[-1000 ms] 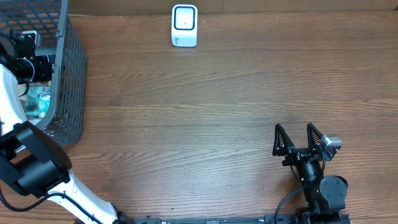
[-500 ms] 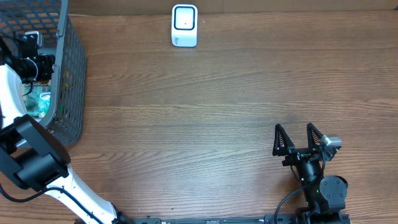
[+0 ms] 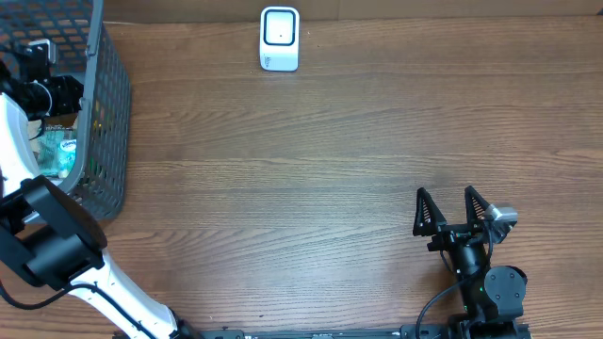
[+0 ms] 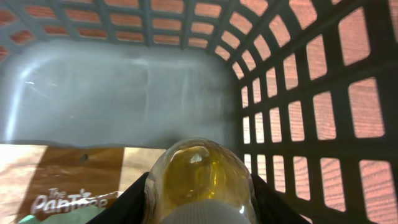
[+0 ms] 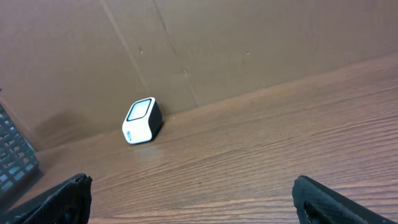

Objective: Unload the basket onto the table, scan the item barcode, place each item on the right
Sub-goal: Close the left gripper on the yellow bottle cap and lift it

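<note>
In the grey basket (image 4: 298, 93) at the left edge of the table (image 3: 330, 169), the left gripper (image 4: 199, 200) sits with its dark fingers pressed against both flanks of a small clear bottle (image 4: 198, 169) of amber liquid, so the claw looks narrowed onto it and holding it. The right gripper (image 3: 452, 209) stands spread wide and empty, well apart from everything. The bottle reads as rigid, smooth plastic or glass, probably light but slippery and rounded, so a grip across the middle of the body, as here, suits it better than one near a curved end. It is seen nearly end-on: its long axis runs along the gripper's reach, the domed end pointing away from the wrist toward the basket's far wall. Which end carries the cap is hard to tell from this close view, and no barcode shows. A brown packet (image 4: 68, 180) lies just beside it. The scanner (image 3: 280, 39) stands far off at the table's back edge.
</note>
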